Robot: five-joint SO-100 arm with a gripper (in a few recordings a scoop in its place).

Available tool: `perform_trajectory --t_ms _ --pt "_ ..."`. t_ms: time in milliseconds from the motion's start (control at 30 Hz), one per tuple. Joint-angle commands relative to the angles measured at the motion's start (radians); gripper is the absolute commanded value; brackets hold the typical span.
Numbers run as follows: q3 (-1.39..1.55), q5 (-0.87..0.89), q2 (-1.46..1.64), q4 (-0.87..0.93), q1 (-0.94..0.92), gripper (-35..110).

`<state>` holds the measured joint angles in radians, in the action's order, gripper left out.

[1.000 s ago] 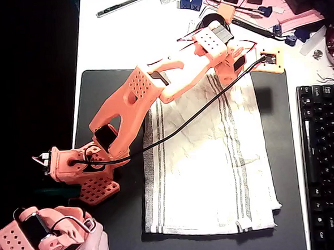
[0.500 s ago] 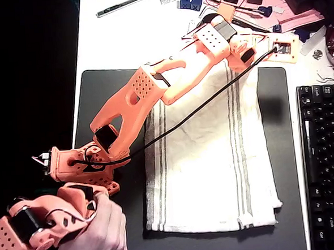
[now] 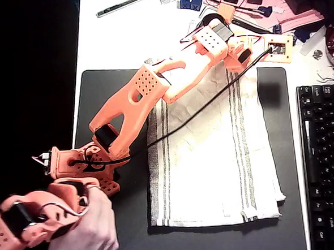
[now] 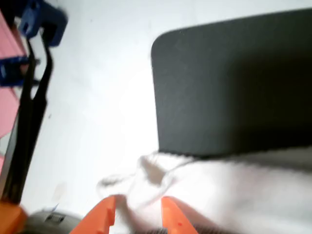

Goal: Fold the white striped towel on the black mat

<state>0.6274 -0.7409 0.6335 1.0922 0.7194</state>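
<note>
towel [image 3: 214,156] spread on mat [image 3: 111,94], keyboard [image 3: 326,160] right of mat, tool [image 4: 138,214] at towel's far corner

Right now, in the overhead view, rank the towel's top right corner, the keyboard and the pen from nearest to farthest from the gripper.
From the gripper:
1. The white striped towel, its top right corner at the fingers.
2. The keyboard, lower right, beside the black mat.
3. The pen, far upper left on the table.
</note>
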Motion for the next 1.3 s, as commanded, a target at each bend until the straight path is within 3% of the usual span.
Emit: perform_trajectory --t_ms 0,367,800,1033,1267 --pt "0.092 -0.021 0.206 0.023 0.031 14" --pt "0.621 -0.025 0.673 0.031 0.063 15" --pt "1.249 -0.233 1.117 -0.009 -0.531 17" --pt "1.344 -0.367 1.193 0.084 -0.773 19" --pt "1.427 -0.442 1.178 0.04 -0.913 22"
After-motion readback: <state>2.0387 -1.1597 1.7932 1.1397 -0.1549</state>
